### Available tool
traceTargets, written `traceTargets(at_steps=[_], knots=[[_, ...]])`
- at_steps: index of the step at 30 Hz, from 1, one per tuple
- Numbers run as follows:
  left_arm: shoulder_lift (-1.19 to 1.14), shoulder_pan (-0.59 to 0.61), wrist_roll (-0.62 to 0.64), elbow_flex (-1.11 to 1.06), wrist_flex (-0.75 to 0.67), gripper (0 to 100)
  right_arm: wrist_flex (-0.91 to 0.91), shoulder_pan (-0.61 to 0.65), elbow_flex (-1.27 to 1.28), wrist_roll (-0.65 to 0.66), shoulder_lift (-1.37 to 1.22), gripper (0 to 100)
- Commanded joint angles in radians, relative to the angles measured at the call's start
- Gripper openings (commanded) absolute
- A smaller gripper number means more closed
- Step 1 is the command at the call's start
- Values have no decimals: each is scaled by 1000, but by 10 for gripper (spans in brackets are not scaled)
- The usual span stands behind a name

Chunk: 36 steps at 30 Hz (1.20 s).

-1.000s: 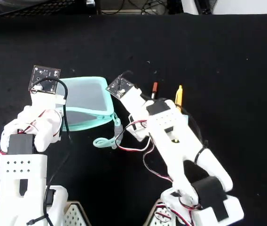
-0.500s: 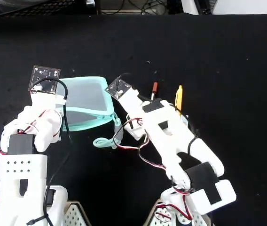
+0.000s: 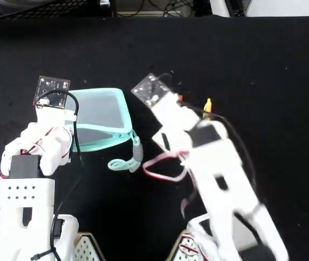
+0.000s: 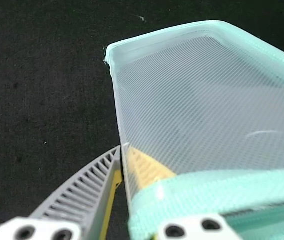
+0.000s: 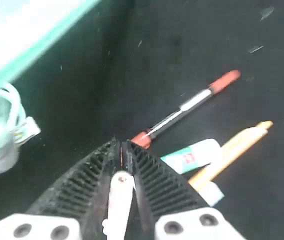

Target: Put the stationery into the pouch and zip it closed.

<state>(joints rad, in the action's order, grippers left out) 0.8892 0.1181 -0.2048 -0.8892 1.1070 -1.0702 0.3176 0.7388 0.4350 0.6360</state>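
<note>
In the last second the right arm has swung away from the corner of the pouch (image 3: 97, 117) toward the upper middle of the high view, and it now stands over the stationery. The left arm and the pouch have not moved. The left claw (image 4: 124, 150) pinches the edge of the pouch at middle left of the high view. The right claw (image 5: 125, 144) is pressed together and holds nothing; its tip is just beside the red end of the pen (image 5: 187, 107). The yellow pen (image 5: 232, 147) and a small tube (image 5: 192, 155) lie near, all outside the pouch. We judge that the fetching is only beginning: the claw must spread before it can take the pen.
</note>
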Motion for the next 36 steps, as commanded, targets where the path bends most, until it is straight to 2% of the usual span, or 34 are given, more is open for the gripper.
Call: traceTargets(at_steps=[1,7,13,16,18,20,25,31,36], knots=[[-9,-22,8,-12,-2,30,-63,-8,-51,-28,266,12],[-9,-24,8,-12,-3,30,-133,2,-166,-98,470,12],[-9,-24,8,-12,2,30,-230,2,-131,-41,367,18],[-9,-22,8,-12,2,30,-235,3,-16,-38,278,96],[-9,-22,8,-12,-2,30,-173,9,70,5,216,162],[-9,-21,8,-12,2,30,-77,9,148,54,150,184],[-9,-19,8,-12,5,30,114,25,246,71,10,155],[-11,-22,8,-12,2,30,212,117,243,69,-142,153],[-11,-21,8,-12,3,30,279,129,214,69,-288,152]])
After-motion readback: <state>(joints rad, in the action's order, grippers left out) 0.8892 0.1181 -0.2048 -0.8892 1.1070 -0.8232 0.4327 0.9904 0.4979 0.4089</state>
